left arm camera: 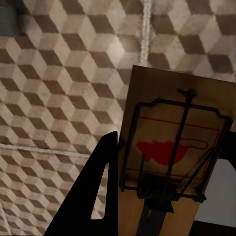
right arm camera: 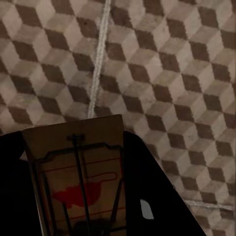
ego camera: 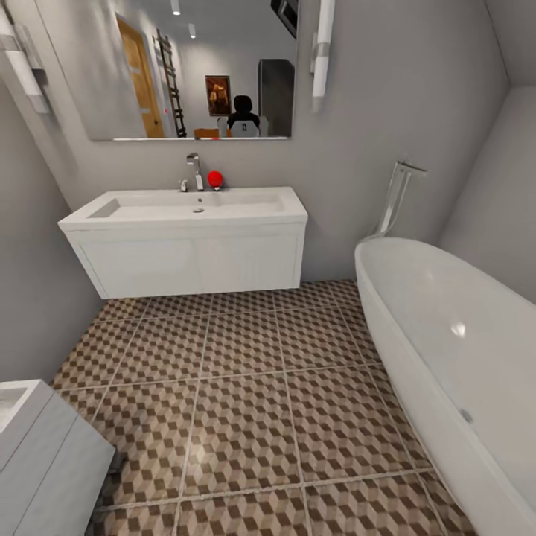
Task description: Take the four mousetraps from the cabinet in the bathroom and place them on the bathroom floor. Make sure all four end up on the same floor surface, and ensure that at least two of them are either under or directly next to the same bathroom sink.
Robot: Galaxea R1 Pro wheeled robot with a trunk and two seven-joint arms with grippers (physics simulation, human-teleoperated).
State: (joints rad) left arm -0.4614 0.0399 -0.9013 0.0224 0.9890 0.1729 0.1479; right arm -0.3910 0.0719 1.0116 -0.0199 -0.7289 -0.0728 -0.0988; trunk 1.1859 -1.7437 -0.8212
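Head view: sink (ego camera: 195,211) faces tiled bathroom floor (ego camera: 246,387).
Each gripper, left (left arm camera: 162,196) and right (right arm camera: 78,196), has its jaws clamped on a mousetrap (left arm camera: 172,147) (right arm camera: 78,172); released high, either could bounce away.

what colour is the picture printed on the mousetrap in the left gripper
Red, on the tan wooden mousetrap; it shows best in the left wrist view.

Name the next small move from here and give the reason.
Probably roll forward toward the sink, then lower an arm. Each gripper holds a mousetrap above the tiles: left gripper on one mousetrap, right gripper on another mousetrap. The bathroom floor beneath the sink looks bare.
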